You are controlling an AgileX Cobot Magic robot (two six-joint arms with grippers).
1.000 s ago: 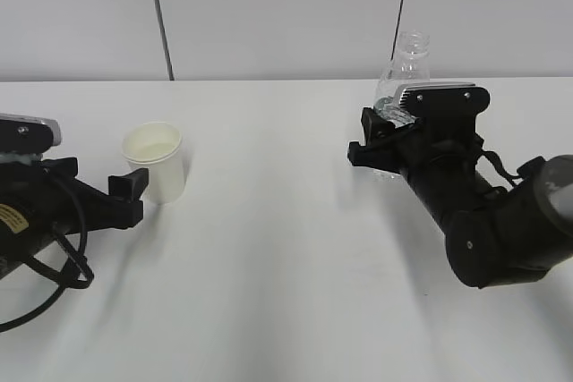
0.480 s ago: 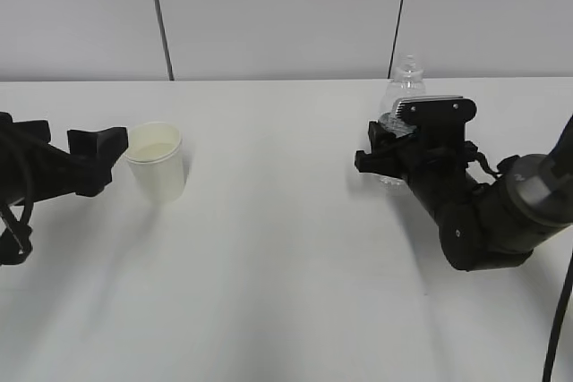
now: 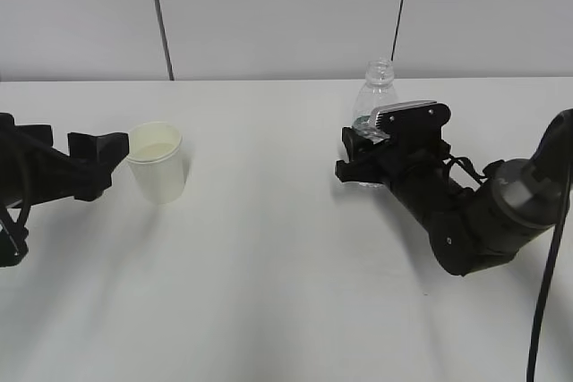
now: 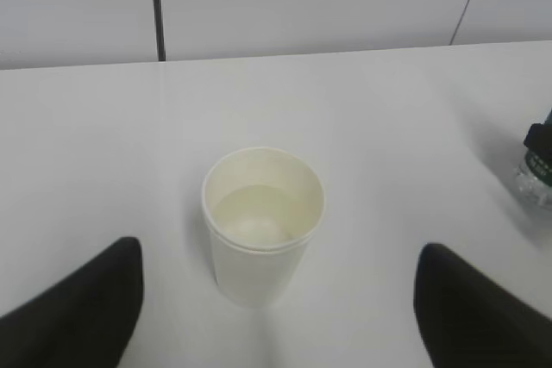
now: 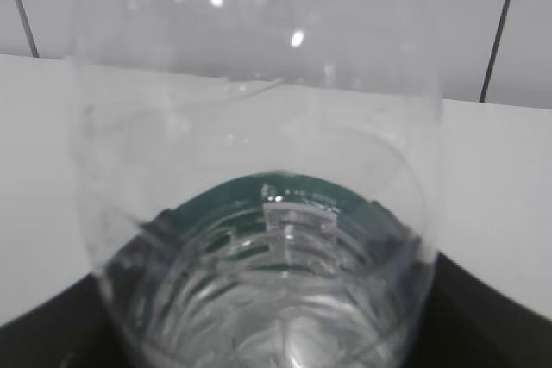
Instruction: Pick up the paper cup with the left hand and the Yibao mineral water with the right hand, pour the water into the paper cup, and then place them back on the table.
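The cup point(image 3: 157, 163) stands on the table point(image 3: 269, 292) at the left of the frame, just right of the left gripper point(image 3: 100, 163). The bottle point(image 3: 374, 100) stands at the centre right, behind the right gripper point(image 3: 354, 157), well apart from the cup.

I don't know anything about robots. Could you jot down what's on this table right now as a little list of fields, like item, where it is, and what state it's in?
Paper cup: upright on the table, left side, liquid inside
Left gripper: open, beside the cup, not gripping it
Water bottle: clear, uncapped, green label, right side
Right gripper: at the bottle's lower part; gripping it
Bottle base: hidden behind the gripper
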